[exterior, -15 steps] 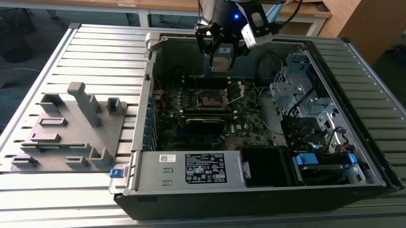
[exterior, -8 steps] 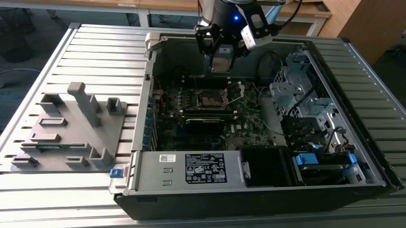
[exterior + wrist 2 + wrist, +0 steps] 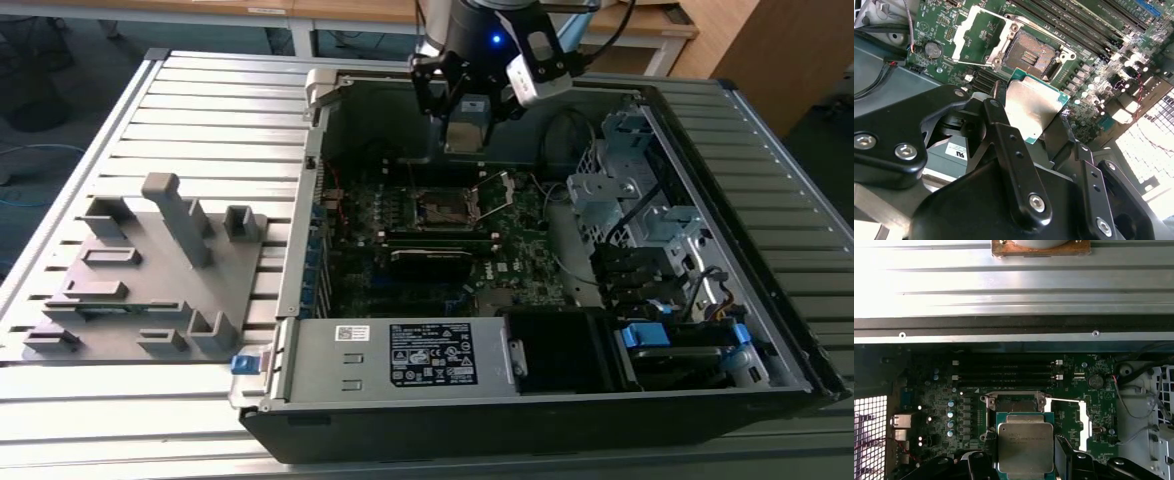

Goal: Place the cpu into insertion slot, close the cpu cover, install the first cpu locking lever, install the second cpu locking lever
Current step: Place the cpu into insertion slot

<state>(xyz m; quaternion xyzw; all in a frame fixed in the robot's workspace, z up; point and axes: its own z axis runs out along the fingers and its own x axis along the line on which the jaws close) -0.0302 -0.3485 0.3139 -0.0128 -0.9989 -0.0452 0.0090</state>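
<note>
- End effector (image 3: 1032, 116) is pinching the cpu (image 3: 1035, 111) by two opposite edges. Its black fingers (image 3: 1004, 140) are closed on the chip's sides, which leaves the metal top and the underside free.
- The cpu hangs in the air above the motherboard (image 3: 527, 270), inside the open computer case (image 3: 534, 425) on the slatted tabletop (image 3: 214, 120). It is near the insertion slot (image 3: 1031, 54) and apart from it, not yet seated.
- The chip is held roughly flat and squared to the socket, judged so it can go down level into the recess.
- The cpu cover (image 3: 960, 42) is swung open and lies off to one side of the socket. The recess is bare, so no closing step is done.

View notes:
- The exterior view shows height: the end effector is well above the board, toward the case's far wall, with the socket below and slightly nearer the camera.
- The second wrist view shows the grip itself and the socket's bare contact field. It also shows the cover's cut-out frame.
- The first wrist view looks along the chip's top toward the socket and shows the line-up: the cpu hides the socket's near part, and the far part shows beyond the cpu's far edge. The memory slots (image 3: 1006, 371) lie beyond.
- Lever positions are too fine to settle.
</note>
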